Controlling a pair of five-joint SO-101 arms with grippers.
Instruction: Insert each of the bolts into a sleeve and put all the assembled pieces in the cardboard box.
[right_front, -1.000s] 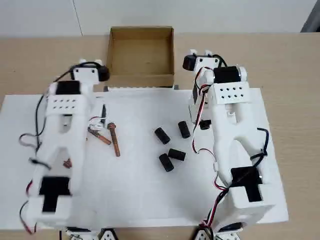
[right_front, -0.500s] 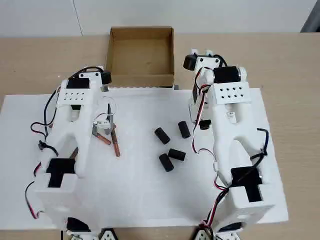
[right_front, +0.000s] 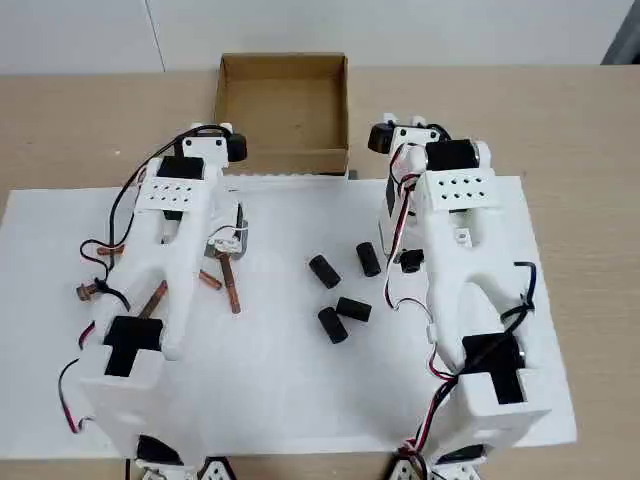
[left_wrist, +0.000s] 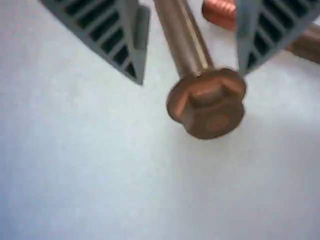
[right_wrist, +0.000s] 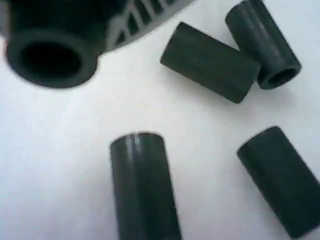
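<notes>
Left wrist view: left claw (left_wrist: 190, 72) spread astride a bolt (left_wrist: 207, 102), likely stiff and slick; grip mid-shank. Right claw (right_front: 404, 252) clamps a sleeve (right_wrist: 50, 57).

Copper bolts (right_front: 231, 280), black sleeves (right_front: 353, 309), brown cardboard box (right_front: 283, 105), white arms (right_front: 460, 230), white mat (right_front: 280, 380), tan table (right_front: 580, 120)

Copper bolts (right_front: 231, 285) flat, black sleeves (right_front: 353, 309) scattered, box (right_front: 283, 158) open

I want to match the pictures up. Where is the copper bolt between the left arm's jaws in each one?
High view: the bolt lies left of middle on the white sheet, head end at the left gripper.
Left wrist view: its shaft runs between the open jaws, hex head nearest.
Right wrist view: black sleeves on the same sheet, the shared landmark.
</notes>
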